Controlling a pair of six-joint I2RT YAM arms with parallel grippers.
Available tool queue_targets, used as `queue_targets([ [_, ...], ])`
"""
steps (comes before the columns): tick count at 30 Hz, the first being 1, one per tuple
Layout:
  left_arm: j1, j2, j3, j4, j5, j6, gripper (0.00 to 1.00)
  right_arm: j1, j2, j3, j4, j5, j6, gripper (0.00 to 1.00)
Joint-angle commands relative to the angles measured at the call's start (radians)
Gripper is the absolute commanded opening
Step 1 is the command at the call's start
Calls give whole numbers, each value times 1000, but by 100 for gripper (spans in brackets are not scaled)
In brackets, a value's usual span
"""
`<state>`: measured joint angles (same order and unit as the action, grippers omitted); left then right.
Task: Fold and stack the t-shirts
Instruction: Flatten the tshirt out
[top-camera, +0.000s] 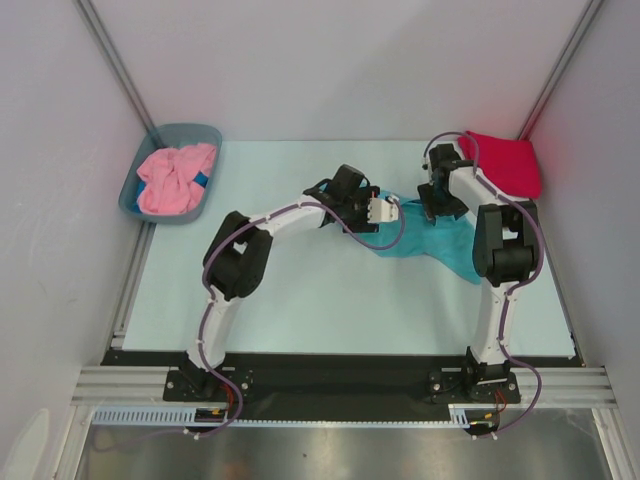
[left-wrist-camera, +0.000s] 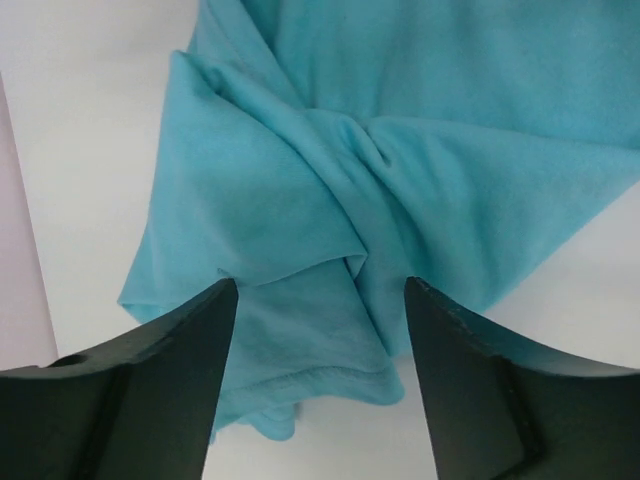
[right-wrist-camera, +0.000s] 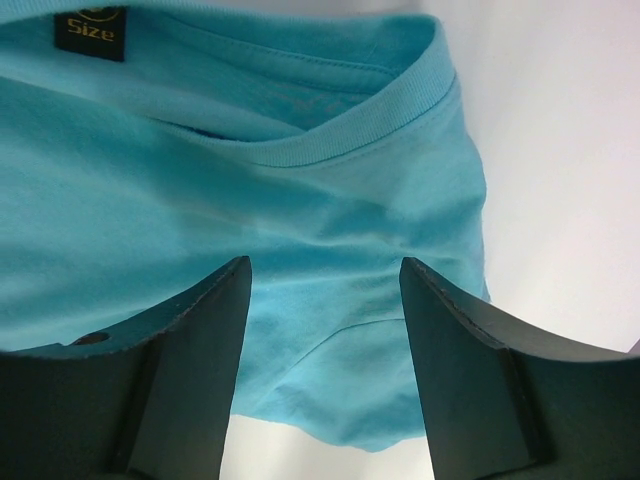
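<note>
Right of centre in the overhead view, the turquoise t-shirt (top-camera: 448, 248) lies crumpled on the pale table (top-camera: 300, 300), and both arms reach in to it from either side. The left gripper (top-camera: 388, 211) sits at the shirt's left edge. In its wrist view the left gripper (left-wrist-camera: 320, 285) has its two dark fingers (left-wrist-camera: 170, 370) spread wide, with bunched folds of the turquoise cloth (left-wrist-camera: 400, 150) showing in the gap between them; nothing is pinched. The right gripper (top-camera: 436, 206) hangs over the shirt's upper edge. Seen from its own wrist, the right gripper (right-wrist-camera: 322, 262) is also parted, its fingers (right-wrist-camera: 470, 370) standing either side of the cloth (right-wrist-camera: 200, 180) just below the ribbed collar (right-wrist-camera: 400, 110) and a black size label (right-wrist-camera: 90, 32), with no grip on the fabric. At the upper right of the overhead view the crimson red t-shirt (top-camera: 505, 160) lies folded near the table's far corner. At the upper left, the pink t-shirt (top-camera: 175, 178) is heaped inside the grey-blue tub (top-camera: 128, 195).
</note>
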<state>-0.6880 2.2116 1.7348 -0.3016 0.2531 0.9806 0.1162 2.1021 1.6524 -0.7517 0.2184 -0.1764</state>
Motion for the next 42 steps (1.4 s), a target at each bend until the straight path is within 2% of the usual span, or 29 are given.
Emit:
queue_targets([
  [1, -8, 14, 8, 4, 58, 49, 71, 11, -14, 20, -15, -13, 9, 66],
  [3, -8, 20, 14, -5, 64, 52, 61, 17, -14, 17, -17, -11, 9, 66],
  [6, -8, 31, 23, -17, 69, 58, 34, 23, -17, 18, -20, -13, 11, 66],
  [7, -10, 34, 28, -21, 61, 58, 8, 23, -17, 18, -20, -10, 11, 66],
  [8, -11, 34, 34, -22, 52, 55, 0, 25, -17, 18, -20, -10, 11, 66],
  [18, -1, -35, 138, -145, -29, -46, 0, 51, 13, -3, -18, -17, 3, 66],
  [24, 22, -157, 94, -145, -52, -28, 0, 56, 58, 3, -3, -10, 2, 66],
  [31, 25, -179, 46, -149, -104, -8, 0, 65, 90, 33, -15, -17, 11, 61],
  [35, 24, -185, 45, -154, -114, -10, 0, 65, 99, 47, -24, -14, 5, 46],
  [36, 25, -187, 43, -154, -115, -8, 0, 65, 101, 52, -24, -11, 5, 35],
  [42, 31, -210, 49, -180, -147, 21, 1, 65, 104, 60, -26, -10, 6, 4],
])
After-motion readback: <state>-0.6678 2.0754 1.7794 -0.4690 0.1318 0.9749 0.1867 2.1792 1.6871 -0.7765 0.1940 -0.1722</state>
